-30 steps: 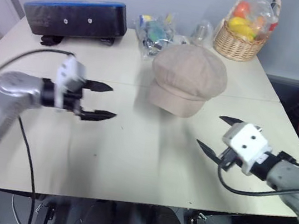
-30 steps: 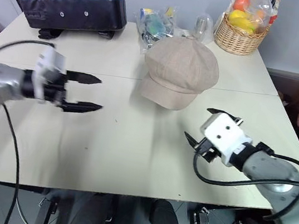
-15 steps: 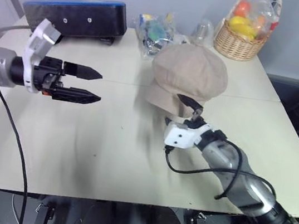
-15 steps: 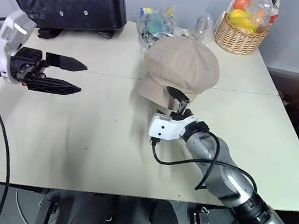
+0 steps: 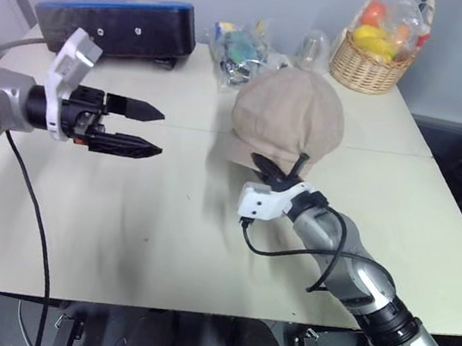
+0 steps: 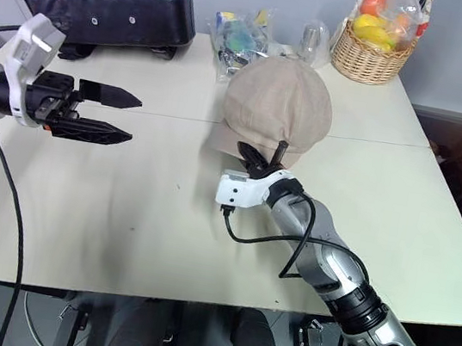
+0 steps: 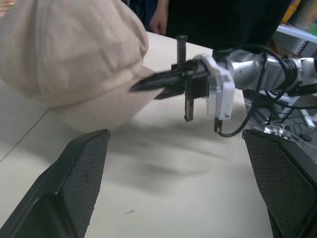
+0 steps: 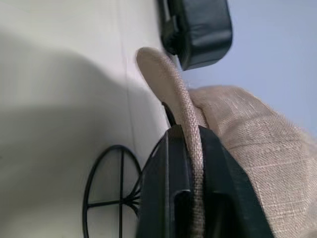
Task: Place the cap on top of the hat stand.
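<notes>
Right wrist view shows the right gripper (image 8: 190, 183) with its two black fingers pressed together on the brim edge of the cap (image 8: 237, 129), and under it the round wire base of the hat stand (image 8: 106, 198) resting on the table (image 8: 59, 89). From the head camera the beige cap (image 5: 287, 116) sits mid-table, already draped over the stand, with the right gripper (image 5: 281, 176) pinching its near brim. The left gripper (image 5: 146, 130) hovers well to the left of the cap, fingers spread and holding nothing. By my judgement the task is nearly done: the cap covers the stand, and what remains is letting go of the brim and checking that the crown sits level rather than tilted.
</notes>
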Motion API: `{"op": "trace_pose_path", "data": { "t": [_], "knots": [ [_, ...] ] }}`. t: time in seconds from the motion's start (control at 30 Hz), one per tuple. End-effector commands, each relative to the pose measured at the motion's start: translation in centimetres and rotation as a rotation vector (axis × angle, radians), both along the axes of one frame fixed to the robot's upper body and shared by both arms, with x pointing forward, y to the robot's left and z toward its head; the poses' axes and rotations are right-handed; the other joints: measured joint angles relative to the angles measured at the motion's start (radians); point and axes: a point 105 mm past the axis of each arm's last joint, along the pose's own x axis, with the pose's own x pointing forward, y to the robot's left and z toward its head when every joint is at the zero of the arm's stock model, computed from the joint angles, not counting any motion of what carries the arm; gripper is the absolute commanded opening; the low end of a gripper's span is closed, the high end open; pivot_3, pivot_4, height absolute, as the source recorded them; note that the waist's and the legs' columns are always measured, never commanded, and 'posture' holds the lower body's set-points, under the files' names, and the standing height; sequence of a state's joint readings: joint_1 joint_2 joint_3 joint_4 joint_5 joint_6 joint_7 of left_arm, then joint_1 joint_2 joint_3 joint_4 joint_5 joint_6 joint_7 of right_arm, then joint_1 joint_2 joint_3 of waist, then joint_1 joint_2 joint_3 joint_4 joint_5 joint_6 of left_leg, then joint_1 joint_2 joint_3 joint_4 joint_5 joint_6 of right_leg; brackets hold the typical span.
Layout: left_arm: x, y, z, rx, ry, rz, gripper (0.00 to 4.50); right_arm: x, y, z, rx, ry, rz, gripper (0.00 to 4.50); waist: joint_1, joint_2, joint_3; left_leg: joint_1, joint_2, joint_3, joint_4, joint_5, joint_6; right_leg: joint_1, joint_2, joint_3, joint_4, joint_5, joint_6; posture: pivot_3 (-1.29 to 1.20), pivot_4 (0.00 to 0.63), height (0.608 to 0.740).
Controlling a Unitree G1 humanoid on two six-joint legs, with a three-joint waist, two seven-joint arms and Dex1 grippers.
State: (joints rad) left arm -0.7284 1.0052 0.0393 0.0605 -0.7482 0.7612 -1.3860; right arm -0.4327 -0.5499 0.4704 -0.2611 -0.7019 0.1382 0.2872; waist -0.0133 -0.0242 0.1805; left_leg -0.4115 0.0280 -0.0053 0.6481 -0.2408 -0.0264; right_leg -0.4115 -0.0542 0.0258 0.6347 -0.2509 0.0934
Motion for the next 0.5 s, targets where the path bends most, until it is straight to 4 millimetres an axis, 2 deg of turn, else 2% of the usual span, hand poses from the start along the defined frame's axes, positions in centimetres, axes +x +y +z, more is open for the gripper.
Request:
{"op": "trace_pose_path", "data": {
  "t": [0.03,0.2,0.3,0.37,0.5],
  "knots": [
    [-0.1,0.1,1.1,-0.005,-0.048,-0.002,4.50,-0.3,-0.5,2.6,0.047,-0.071,0.001,0.04,0.000,0.000,0.000,0.000,0.000,0.000,0.000,0.000,0.000,0.000,0.000,0.000,0.000,0.000,0.000,0.00,0.150,0.740],
    [0.1,0.0,1.3,-0.018,-0.052,0.000,4.50,-1.4,-1.2,4.8,0.062,-0.126,0.081,0.04,0.001,0.000,0.000,0.000,0.000,0.000,0.000,0.000,0.000,0.000,0.000,0.000,0.000,0.000,0.000,0.00,0.150,0.740],
    [0.3,0.1,1.3,-0.020,-0.062,0.005,4.50,-2.1,-2.4,6.1,0.020,-0.192,0.174,0.04,0.001,0.000,0.000,0.000,0.000,0.000,0.000,0.000,0.000,0.000,0.000,0.000,0.000,0.000,0.000,0.00,0.150,0.740],
    [0.4,0.1,1.3,-0.022,-0.069,0.006,4.50,-2.4,-3.0,6.1,-0.013,-0.208,0.227,0.04,-0.001,0.000,0.000,0.000,0.000,0.000,0.000,0.000,0.000,0.000,0.000,0.000,0.000,0.000,0.000,0.00,0.150,0.740],
    [0.3,-0.1,1.6,-0.030,-0.079,0.001,4.50,-2.2,-5.0,4.0,-0.094,-0.171,0.319,0.04,-0.004,0.000,0.000,0.001,0.000,0.000,0.000,0.000,0.000,0.000,0.000,0.000,0.000,0.000,0.000,0.00,0.150,0.740]
  ]
}}
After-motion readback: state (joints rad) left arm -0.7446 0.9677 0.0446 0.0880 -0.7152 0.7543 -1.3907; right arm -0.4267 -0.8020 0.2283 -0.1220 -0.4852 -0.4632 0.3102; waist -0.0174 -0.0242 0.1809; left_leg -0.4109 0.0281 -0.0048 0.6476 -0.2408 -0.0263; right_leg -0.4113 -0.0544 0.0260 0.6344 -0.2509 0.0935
